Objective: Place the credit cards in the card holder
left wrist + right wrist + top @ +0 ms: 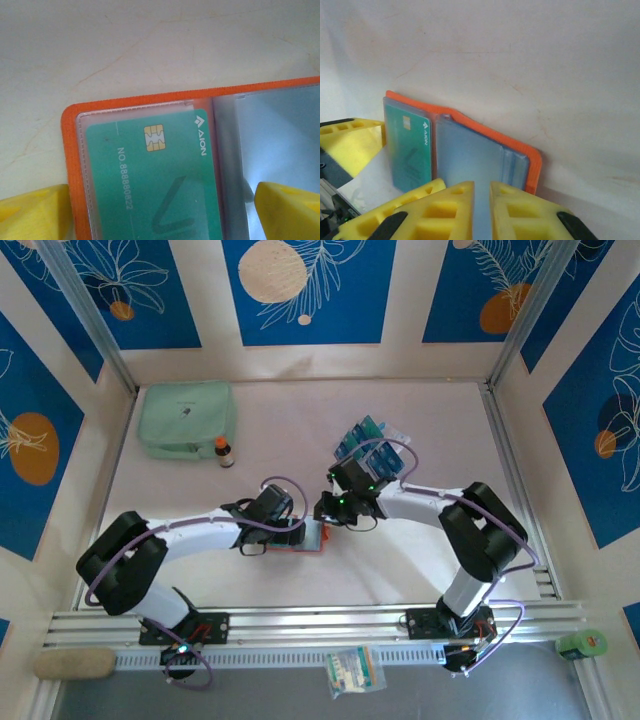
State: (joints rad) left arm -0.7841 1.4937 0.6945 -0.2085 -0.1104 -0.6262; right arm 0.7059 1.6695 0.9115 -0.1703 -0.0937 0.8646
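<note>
Card holder (pixel 70 150): orange cover, pale translucent pockets. Credit card (pixel 155 190): teal-green, gold chip, white lettering. Right hand (pixel 481 210): yellow pads (pixel 455 197). Pouch (pixel 187 418): mint green. Bottle (pixel 224 452): brown, orange cap. Arm cables (pixel 110 570): purple. Desk (pixel 300 420): off-white. Wall panels (pixel 350 300): blue with white leaf outlines, cream and orange discs.

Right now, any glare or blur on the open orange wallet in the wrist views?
Left wrist view: print on the teal-green chip card reads sharp in the square orange leather-like wallet, but glare whitens the clear plastic pocket beside it. Right wrist view: the wallet is in focus, the right gripper's yellow fingertips slightly soft.
</note>
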